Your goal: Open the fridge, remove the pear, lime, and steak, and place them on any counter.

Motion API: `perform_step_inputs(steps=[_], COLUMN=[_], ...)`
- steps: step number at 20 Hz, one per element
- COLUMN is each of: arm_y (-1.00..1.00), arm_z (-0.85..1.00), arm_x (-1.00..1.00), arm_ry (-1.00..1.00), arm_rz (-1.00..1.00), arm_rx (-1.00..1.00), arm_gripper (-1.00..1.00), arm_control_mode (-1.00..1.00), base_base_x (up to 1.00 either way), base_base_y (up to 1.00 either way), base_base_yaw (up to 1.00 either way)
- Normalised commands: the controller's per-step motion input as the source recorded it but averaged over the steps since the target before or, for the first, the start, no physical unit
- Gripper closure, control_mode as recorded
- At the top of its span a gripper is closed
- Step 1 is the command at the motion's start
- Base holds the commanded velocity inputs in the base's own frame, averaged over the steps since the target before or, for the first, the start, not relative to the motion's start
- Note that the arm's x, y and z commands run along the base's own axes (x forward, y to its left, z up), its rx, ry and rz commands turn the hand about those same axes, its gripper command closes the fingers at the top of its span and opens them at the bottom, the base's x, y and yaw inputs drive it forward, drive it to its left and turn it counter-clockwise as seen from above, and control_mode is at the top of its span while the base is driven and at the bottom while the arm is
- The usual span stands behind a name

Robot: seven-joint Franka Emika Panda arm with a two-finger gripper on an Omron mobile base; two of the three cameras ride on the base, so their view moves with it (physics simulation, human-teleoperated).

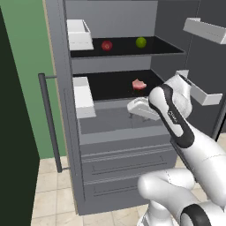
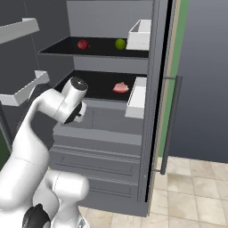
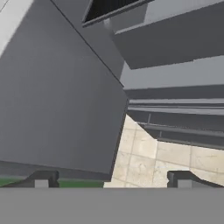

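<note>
The grey fridge (image 1: 126,152) (image 2: 100,149) stands with both doors open. On its upper black shelf lie the dark red pear (image 1: 106,45) (image 2: 83,44) and, to its right, the yellow-green lime (image 1: 141,42) (image 2: 120,43). The pink steak (image 1: 139,84) (image 2: 120,87) rests on the shelf below. My gripper (image 3: 112,180) is open and empty, its fingertips (image 3: 41,179) wide apart. In the left base view my hand (image 1: 141,108) hangs just in front of and below the steak shelf. The hand view looks down at a door panel, the lower drawers (image 3: 183,127) and the floor. The counter is out of view.
White bins (image 1: 79,34) (image 1: 83,97) sit on the inside of the left door, whose bar handle (image 1: 48,123) sticks out at the left. The other door carries white shelves (image 1: 206,30) (image 1: 201,90). Beige floor tiles (image 2: 191,196) lie in front.
</note>
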Motion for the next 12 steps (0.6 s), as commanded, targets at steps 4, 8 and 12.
perform_step_inputs(steps=[4, 8, 12], arm_y=[-0.69, -0.24, -0.12], arm_z=[0.41, 0.54, 0.41], arm_x=[-0.24, -0.17, -0.07], arm_ry=[-0.01, 0.00, 0.03], arm_rz=[-0.17, -0.16, -0.12], arm_rx=[-0.40, -0.22, -0.15], arm_gripper=[-1.00, -1.00, -1.00], arm_control_mode=[-1.00, -1.00, -1.00], base_base_x=[0.00, 0.00, 0.00], base_base_y=[0.00, 0.00, 0.00], base_base_yaw=[0.00, 0.00, 0.00])
